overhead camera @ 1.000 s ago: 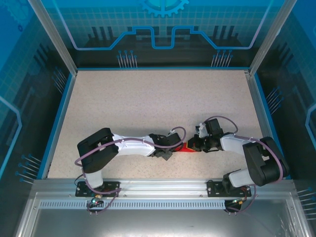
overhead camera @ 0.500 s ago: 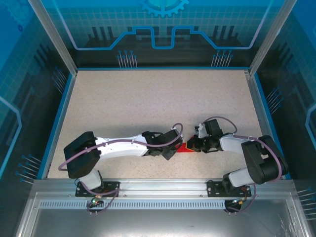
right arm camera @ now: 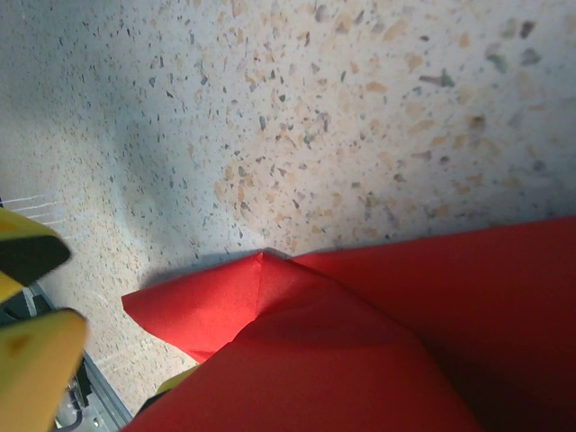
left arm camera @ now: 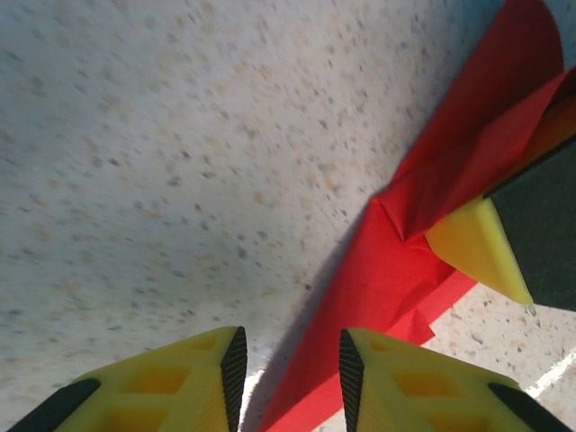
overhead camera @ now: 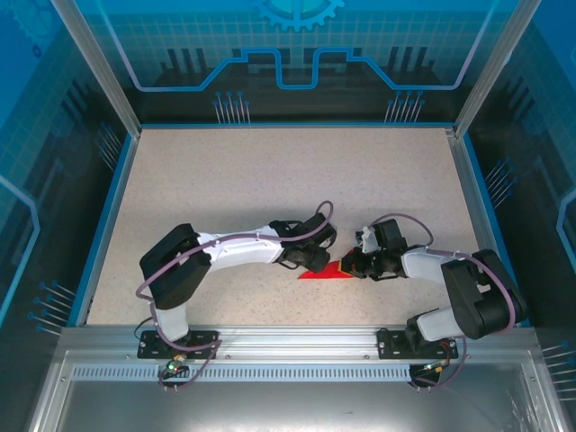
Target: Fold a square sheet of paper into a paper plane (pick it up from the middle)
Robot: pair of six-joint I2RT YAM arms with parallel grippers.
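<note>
One creased, pointed red paper (overhead camera: 324,272) lies on the speckled counter (overhead camera: 270,180); we see the left end effector (left arm camera: 288,346) apart, the right end effector (overhead camera: 351,267) clamped on it.

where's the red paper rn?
In the top external view the folded red paper lies on the table near its front edge, just right of centre, between the left gripper and the right gripper, which pinches its right end.
</note>
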